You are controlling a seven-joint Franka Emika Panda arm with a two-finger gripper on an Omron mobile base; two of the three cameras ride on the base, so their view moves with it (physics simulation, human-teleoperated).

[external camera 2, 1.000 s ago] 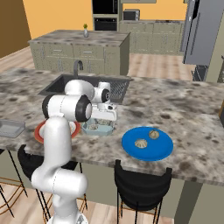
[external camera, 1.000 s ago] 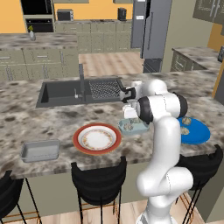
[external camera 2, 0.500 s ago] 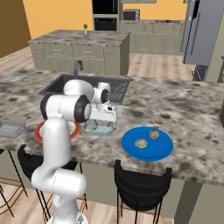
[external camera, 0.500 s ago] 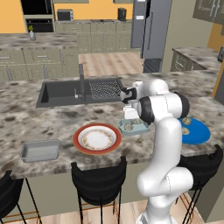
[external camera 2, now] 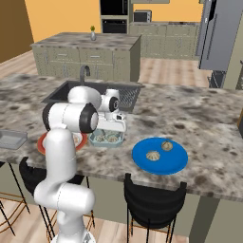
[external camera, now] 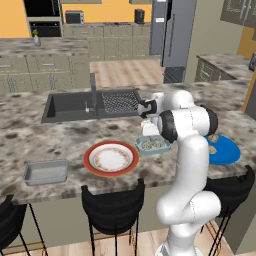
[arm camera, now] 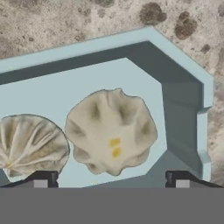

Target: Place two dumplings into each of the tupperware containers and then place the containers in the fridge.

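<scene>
Hidden and cropped, right now

Left dumpling (arm camera: 27, 144) runs off the hand view's nine o'clock edge; arm covers part of the near container (external camera: 150, 148); far-left container (external camera 2: 10, 139) clipped at nine o'clock.

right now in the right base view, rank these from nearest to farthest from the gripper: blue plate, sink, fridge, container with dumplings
1. Container with dumplings, directly under the gripper.
2. Sink, just behind it on the counter, toward the left.
3. Blue plate, to the right near the counter's front edge; close to the sink's rank.
4. Fridge, far back right across the room.
</scene>
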